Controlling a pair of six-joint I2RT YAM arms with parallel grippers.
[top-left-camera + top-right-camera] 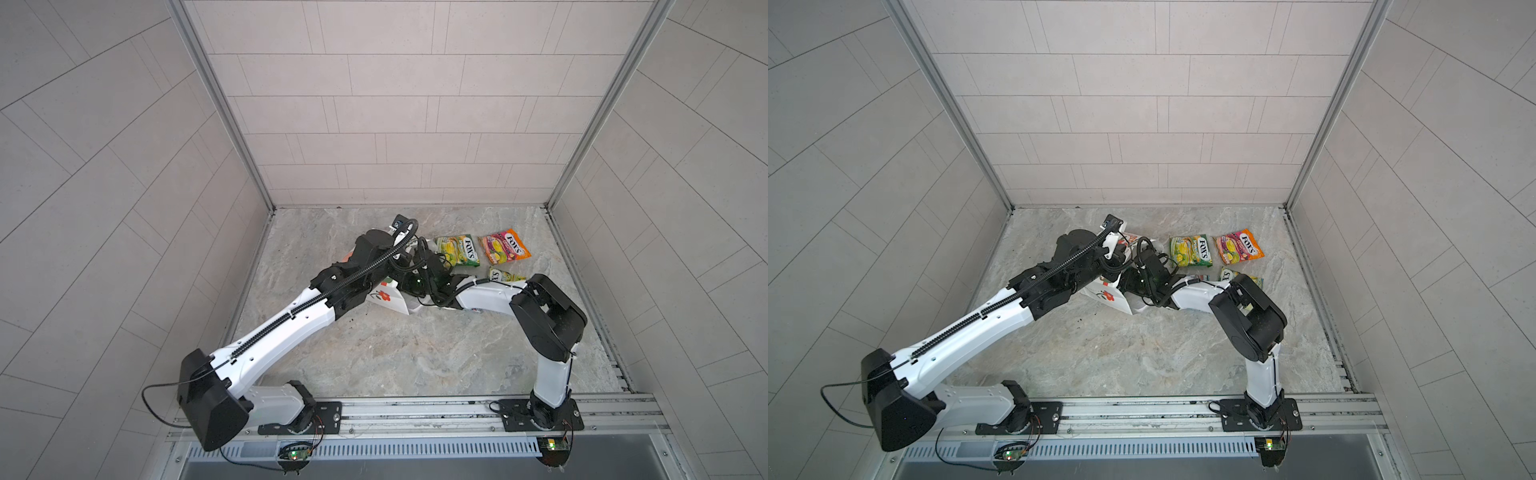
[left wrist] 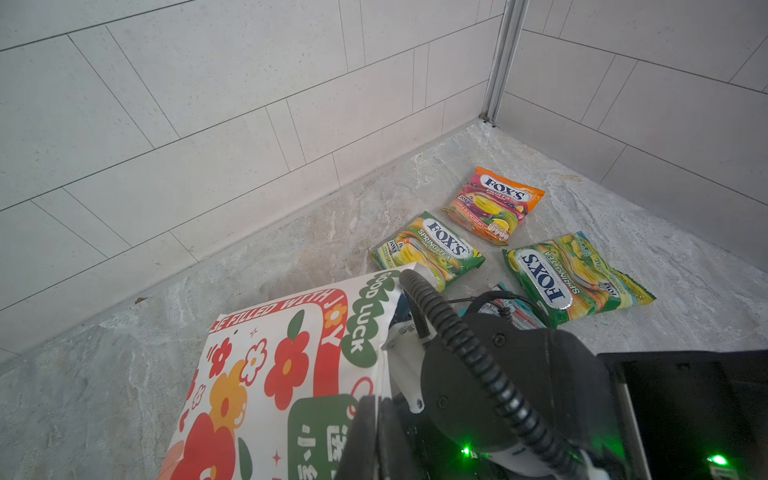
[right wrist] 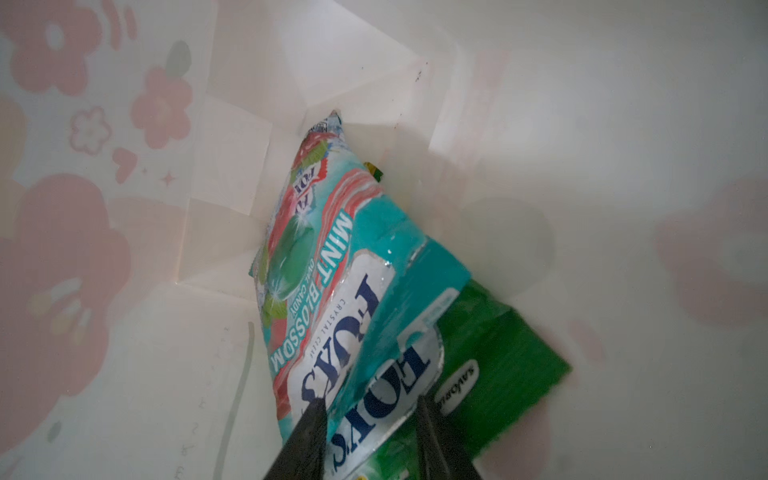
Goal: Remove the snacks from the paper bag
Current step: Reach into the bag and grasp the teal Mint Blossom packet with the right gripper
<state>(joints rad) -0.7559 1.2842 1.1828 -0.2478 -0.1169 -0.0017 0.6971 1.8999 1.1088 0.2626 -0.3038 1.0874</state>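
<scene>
Desk [image 1: 374,357], marbled grey, is carrying every item. Paper bag [image 2: 282,365] is lying on its side near the middle of the desk, toward the far edge. In both top views the two arms are covering most of it, leaving one white panel with a red flower showing.

Four snacks [image 1: 1239,247] are lying flat on the desk between the bag and the far right corner:
- Orange-pink packet [image 1: 505,247] is sitting nearest that corner.
- First green-yellow packet [image 1: 457,250] is lying just beside it, toward the bag.
- Second green-yellow packet [image 2: 577,278] is lying nearer the front edge, apart from both. The right arm is partly hiding it in both top views.
- Teal packet [image 2: 511,309] is showing only as a sliver behind the right arm's wrist.

Inside the bag, mint packet [image 3: 316,266] is reaching to the folded bottom and overlapping with green packet [image 3: 511,357].

Left tool [image 2: 374,409] is clenching the rim of the bag's mouth. Right tool [image 3: 370,401] is sitting inside the bag, released. Its fingers [image 3: 309,436] are standing apart, with the packets' printed faces showing between them.
</scene>
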